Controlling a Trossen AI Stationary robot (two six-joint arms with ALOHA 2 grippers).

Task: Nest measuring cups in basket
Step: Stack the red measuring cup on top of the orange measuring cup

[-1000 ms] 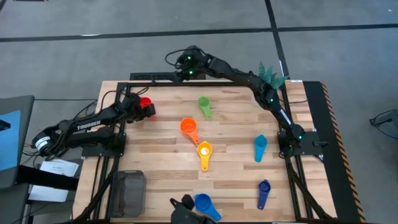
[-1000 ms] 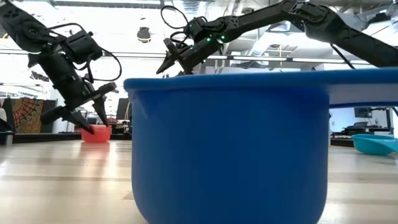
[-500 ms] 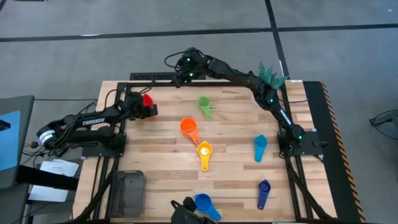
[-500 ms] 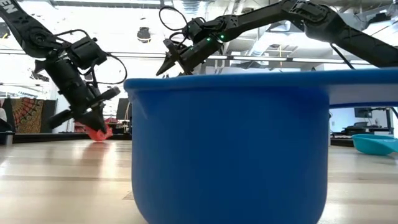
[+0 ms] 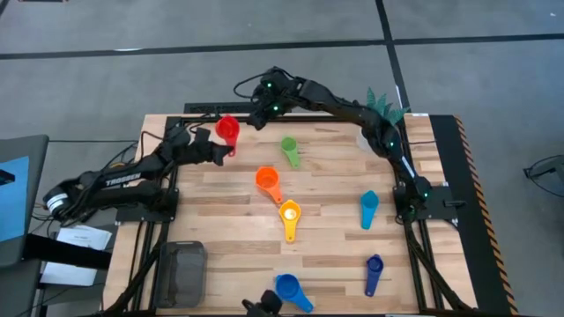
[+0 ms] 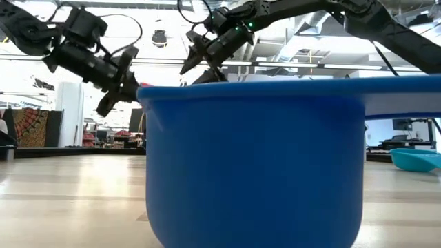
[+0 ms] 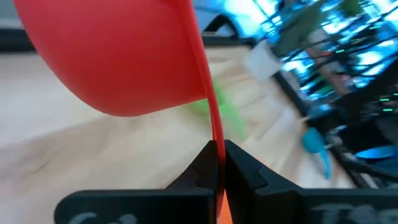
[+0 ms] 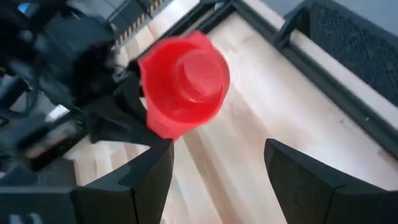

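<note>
My left gripper is shut on the red measuring cup, which it holds in the air over the table's far left part. My right gripper stands open just right of that cup; in its wrist view the cup's open mouth lies ahead of its spread fingers. The green, orange, yellow, teal, dark blue-purple and blue cups rest on the wood. The dark grey basket stands at the near left. My left gripper pinches the red cup's flat handle between its two fingers, the flat faces against the pads. The fingers come nearly level from the table's left, along the handle. The cup is lifted clear, turned on its side, its bowl beyond the fingertips.
The blue cup fills the low view and hides most of the table. A green plant stands at the far right corner. A laptop sits off the left edge. Bare wood lies between the basket and the yellow cup.
My left gripper has shut on the red cup's handle, lifted the cup off the table and carried it up and toward the right, rolling its wrist so that the cup lies on its side. My right gripper, still open, has come a little nearer to the red cup.
</note>
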